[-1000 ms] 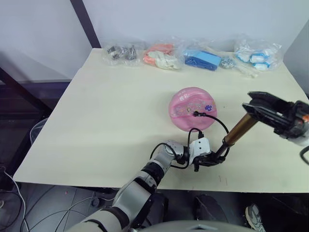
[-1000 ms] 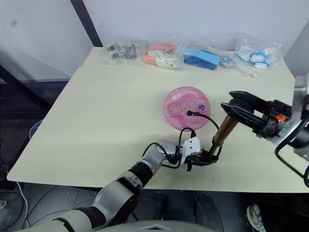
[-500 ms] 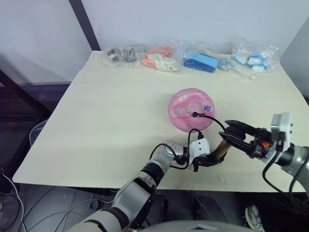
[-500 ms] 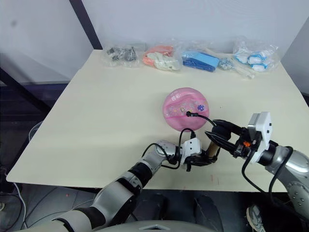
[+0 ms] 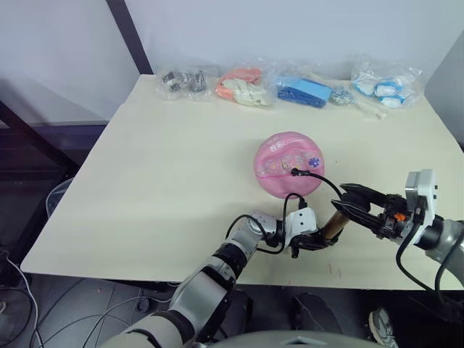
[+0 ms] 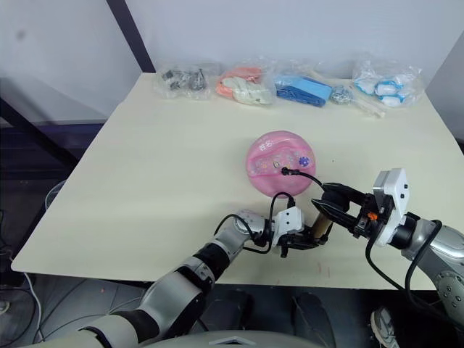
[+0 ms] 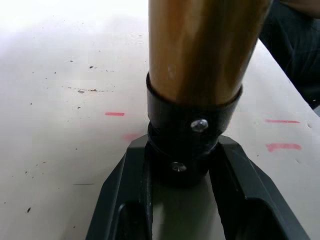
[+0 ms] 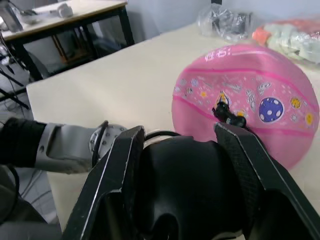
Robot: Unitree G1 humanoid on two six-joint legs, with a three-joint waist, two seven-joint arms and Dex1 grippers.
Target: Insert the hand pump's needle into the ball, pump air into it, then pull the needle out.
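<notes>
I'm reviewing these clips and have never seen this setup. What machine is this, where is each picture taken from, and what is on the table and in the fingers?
It is a two-armed humanoid robot. Two pictures come from cameras on its head, looking down; two come from its wrists. On the table sits a pink ball with the needle in its valve. Clear bags line the far edge. The left gripper clamps the base of the hand pump; the left wrist view shows its fingers around the black end cap. The right gripper holds the pump's handle.
</notes>
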